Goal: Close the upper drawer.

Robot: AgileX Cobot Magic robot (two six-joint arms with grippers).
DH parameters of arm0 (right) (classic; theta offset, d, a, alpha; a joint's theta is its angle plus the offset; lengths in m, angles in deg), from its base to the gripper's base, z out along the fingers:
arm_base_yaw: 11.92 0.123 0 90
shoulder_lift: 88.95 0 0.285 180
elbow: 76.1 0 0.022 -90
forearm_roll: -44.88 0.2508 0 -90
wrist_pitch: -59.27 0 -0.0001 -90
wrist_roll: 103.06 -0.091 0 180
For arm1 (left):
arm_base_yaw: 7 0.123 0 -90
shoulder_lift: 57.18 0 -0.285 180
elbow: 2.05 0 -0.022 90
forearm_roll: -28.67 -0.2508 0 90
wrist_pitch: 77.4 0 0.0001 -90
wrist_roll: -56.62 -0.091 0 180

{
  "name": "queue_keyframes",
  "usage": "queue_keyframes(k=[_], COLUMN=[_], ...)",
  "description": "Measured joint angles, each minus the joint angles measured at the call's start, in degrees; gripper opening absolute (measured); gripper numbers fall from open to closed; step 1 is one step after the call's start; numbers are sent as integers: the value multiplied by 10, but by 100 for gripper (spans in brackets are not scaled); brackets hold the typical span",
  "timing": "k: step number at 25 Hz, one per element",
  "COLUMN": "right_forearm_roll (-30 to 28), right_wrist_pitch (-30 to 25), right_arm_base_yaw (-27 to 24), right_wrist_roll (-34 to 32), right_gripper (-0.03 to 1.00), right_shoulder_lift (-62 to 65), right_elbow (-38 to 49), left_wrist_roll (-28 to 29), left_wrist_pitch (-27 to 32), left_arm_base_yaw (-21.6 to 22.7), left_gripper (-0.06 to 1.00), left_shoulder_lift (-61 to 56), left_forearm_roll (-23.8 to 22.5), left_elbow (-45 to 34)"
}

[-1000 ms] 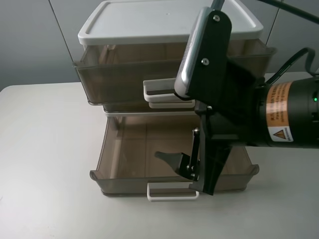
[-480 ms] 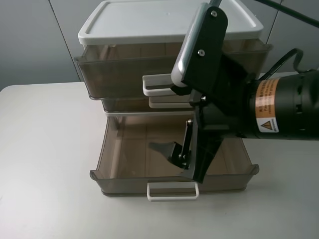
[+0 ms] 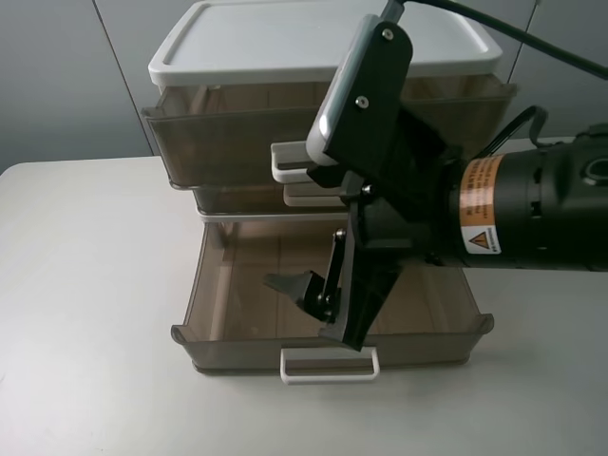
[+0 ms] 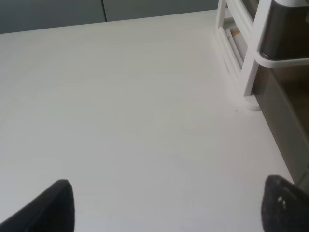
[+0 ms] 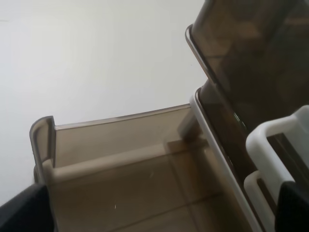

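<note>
The upper drawer (image 3: 233, 142) is smoky-brown, sits under the white lid (image 3: 275, 43) and stands a little way out of the unit. Its white loop handle (image 3: 288, 160) is partly hidden by my right wrist. My right gripper (image 3: 309, 309) is open and empty. It hangs over the inside of the pulled-out bottom drawer (image 3: 247, 275), in front of and below the upper drawer's handle. The right wrist view shows the upper drawer's front wall (image 5: 251, 58) and handle (image 5: 277, 140) close by, between my open fingers (image 5: 21, 210). My left gripper (image 4: 166, 208) is open over bare table.
The bottom drawer is pulled far out, with its white handle (image 3: 330, 366) at the front. The middle drawer's handle (image 3: 318, 199) peeks out below the upper one. The unit's white frame (image 4: 253, 58) stands beside my left gripper. The white table (image 3: 85, 313) lies around the unit.
My right arm and open gripper have moved left across the front of the drawers. The upper drawer has barely shifted.
</note>
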Motion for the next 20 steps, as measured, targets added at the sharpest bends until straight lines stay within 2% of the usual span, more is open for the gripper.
queue_keyframes(k=[7,20], right_forearm_roll=[0,-1], right_wrist_pitch=[27,31], right_arm_base_yaw=[-5,-16], right_wrist_roll=[8,9], right_gripper=[70,70], right_shoulder_lift=[-29,-53], right_elbow=[-9,-28], left_wrist_roll=[0,0], left_wrist_pitch=[0,0], left_arm_base_yaw=[0,0], left_gripper=[74,74], left_shoulder_lift=[0,0], left_forearm_roll=[0,0], left_elbow=[0,0])
